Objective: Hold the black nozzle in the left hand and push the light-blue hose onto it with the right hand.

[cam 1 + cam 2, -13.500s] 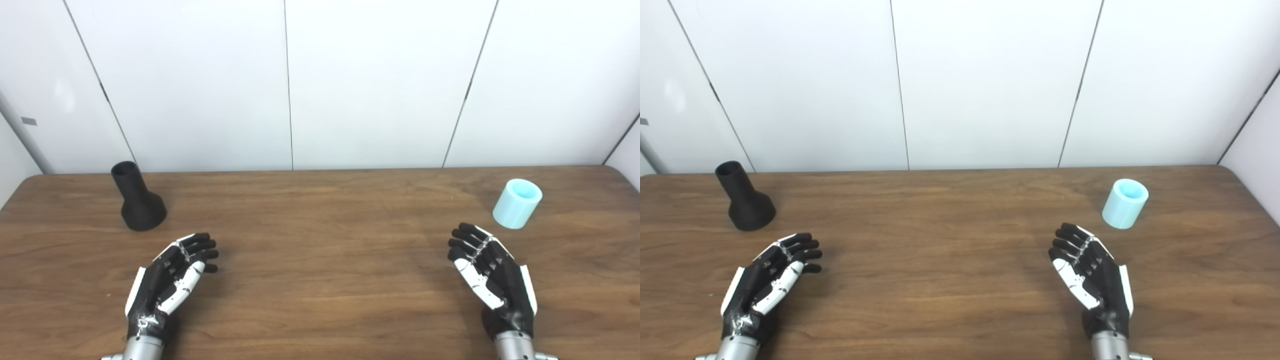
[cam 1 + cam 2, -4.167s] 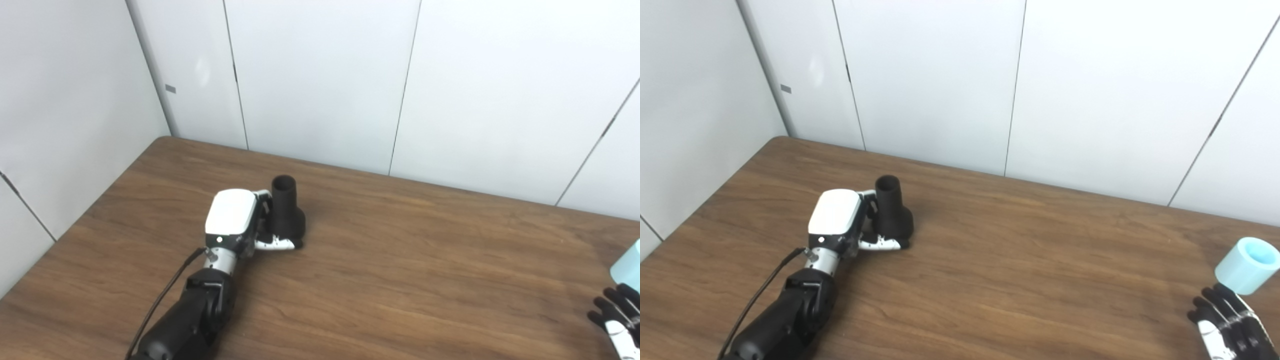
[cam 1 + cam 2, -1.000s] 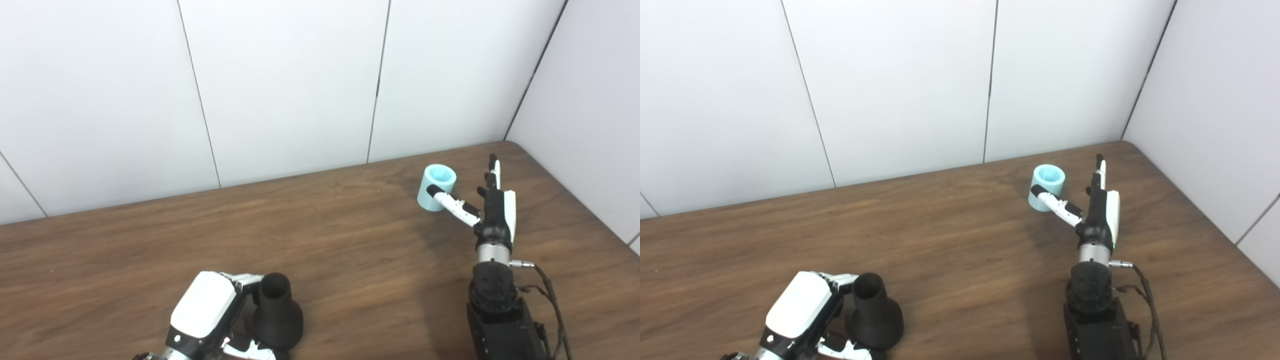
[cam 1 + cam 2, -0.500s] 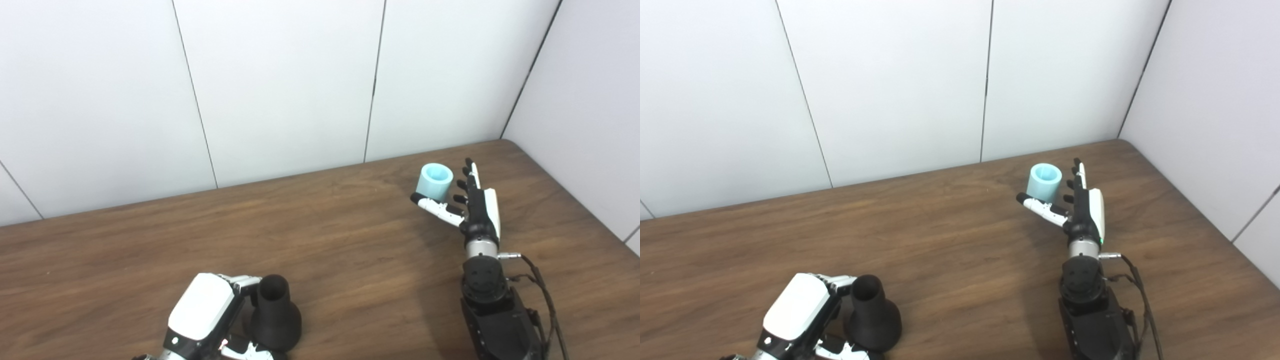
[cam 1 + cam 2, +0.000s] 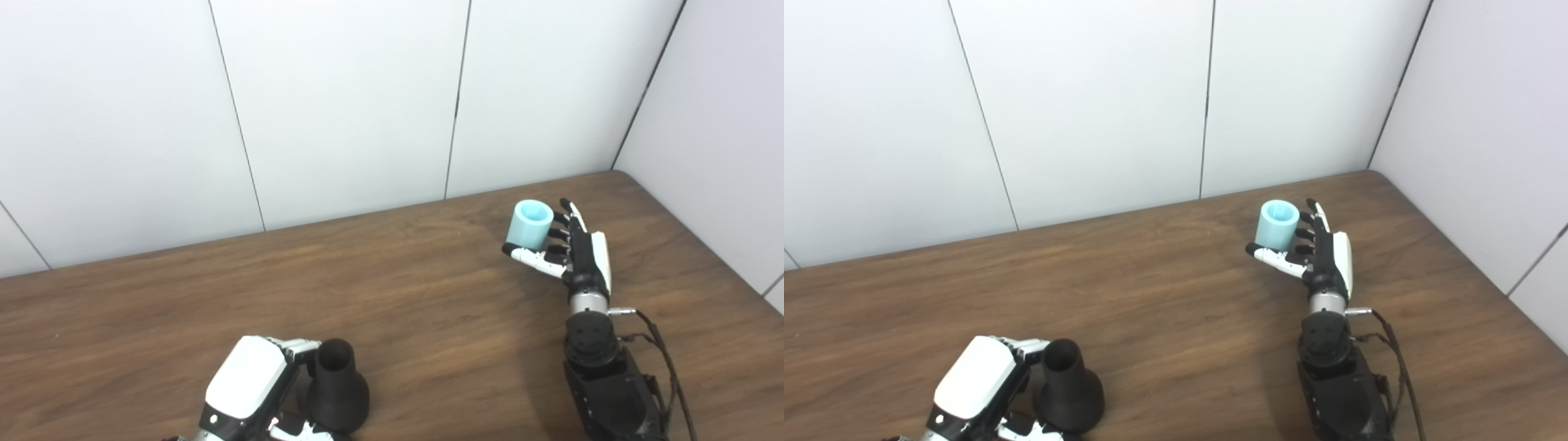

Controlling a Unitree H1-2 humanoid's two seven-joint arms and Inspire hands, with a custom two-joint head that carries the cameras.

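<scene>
Right hand (image 5: 1323,254) beside hose (image 5: 1277,225) — views alike

A broad stretch of bare wooden table (image 5: 429,306) runs across the middle of the frame, open from the black nozzle (image 5: 335,389) at the bottom left to the light-blue hose (image 5: 529,224) at the upper right. The left hand (image 5: 254,392) presses against the nozzle's left side, so that flank is blocked; its right side and top mouth are free. The right hand (image 5: 572,254) sits just right of the hose, thumb reaching under its near side, closing off those approaches. The wall (image 5: 343,98) stands close behind the hose, and a side wall (image 5: 723,122) hems in the table's right corner.
</scene>
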